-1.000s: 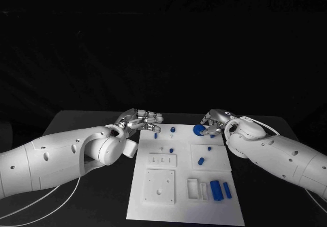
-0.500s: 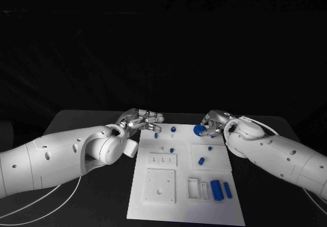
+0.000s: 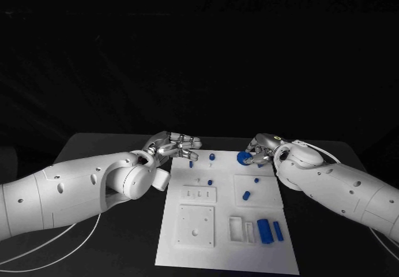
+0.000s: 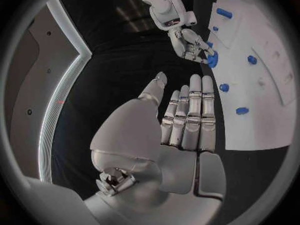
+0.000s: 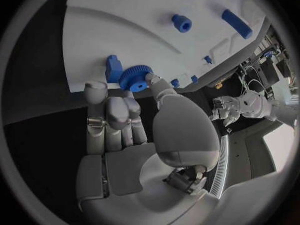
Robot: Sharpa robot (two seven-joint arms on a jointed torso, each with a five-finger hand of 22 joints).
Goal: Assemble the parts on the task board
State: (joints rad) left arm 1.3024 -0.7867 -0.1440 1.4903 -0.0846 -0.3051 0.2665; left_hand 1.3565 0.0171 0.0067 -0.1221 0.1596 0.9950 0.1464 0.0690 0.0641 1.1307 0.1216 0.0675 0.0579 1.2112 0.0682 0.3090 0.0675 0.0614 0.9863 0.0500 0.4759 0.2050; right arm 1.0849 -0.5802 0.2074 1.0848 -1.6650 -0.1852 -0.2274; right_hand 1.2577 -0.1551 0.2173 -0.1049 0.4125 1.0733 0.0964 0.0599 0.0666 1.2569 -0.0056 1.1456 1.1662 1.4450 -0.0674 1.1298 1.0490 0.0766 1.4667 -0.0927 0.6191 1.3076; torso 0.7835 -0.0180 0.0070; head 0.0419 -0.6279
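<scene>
The white task board (image 3: 193, 254) lies in the middle of the black table. My right hand (image 3: 261, 149) is at its far right corner and pinches a blue gear (image 3: 244, 157) between thumb and fingers, low over the board. Up close, the gear (image 5: 133, 78) sits beside a small blue block (image 5: 113, 67) on the board (image 5: 125, 20). My left hand (image 3: 173, 144) hovers at the far left corner with its fingers (image 4: 187, 110) stretched out and nothing in it. Across the board from it are the right hand (image 4: 190, 42) and the gear (image 4: 212, 60).
Small blue pegs (image 3: 190, 164) (image 3: 211, 157) (image 3: 210, 183) stand on the far half of the board, and another blue piece (image 3: 245, 196) lies mid-right. Two long blue blocks (image 3: 264, 232) (image 3: 277, 231) lie near right, beside white slotted pieces (image 3: 237, 229). A white cable (image 3: 58, 245) trails left.
My left hand has stayed where it was. My right hand keeps the gear in almost the same spot.
</scene>
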